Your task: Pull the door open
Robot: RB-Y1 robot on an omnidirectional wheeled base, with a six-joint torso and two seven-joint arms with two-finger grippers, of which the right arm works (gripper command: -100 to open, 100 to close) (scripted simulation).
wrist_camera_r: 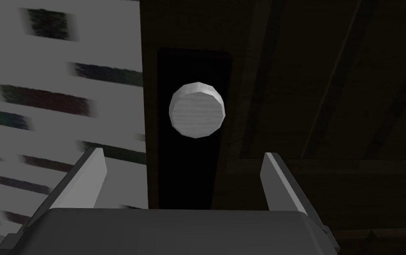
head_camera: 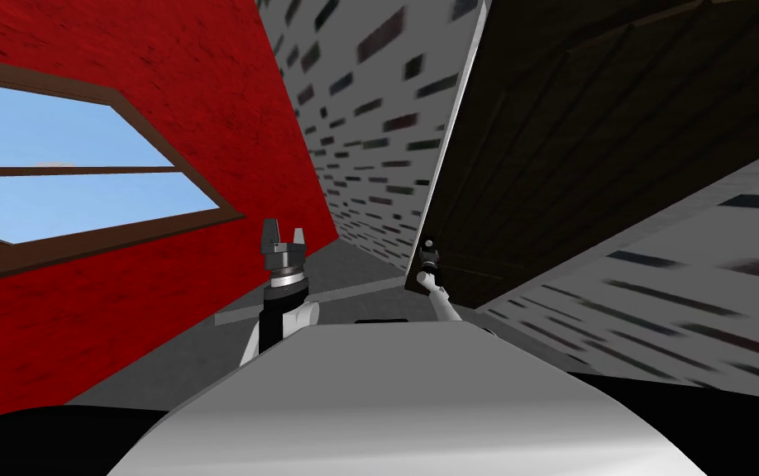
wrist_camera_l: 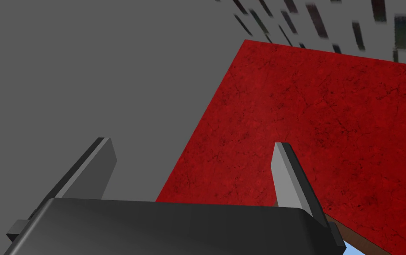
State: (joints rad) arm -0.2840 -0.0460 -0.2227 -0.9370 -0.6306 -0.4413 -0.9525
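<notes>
Right gripper spread, facing the knob on the dark door, apart from it; left gripper spread beside the red wall.

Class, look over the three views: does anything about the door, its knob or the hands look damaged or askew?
Nothing stands out. The door and round knob look intact; both the right hand and left hand are open.
</notes>
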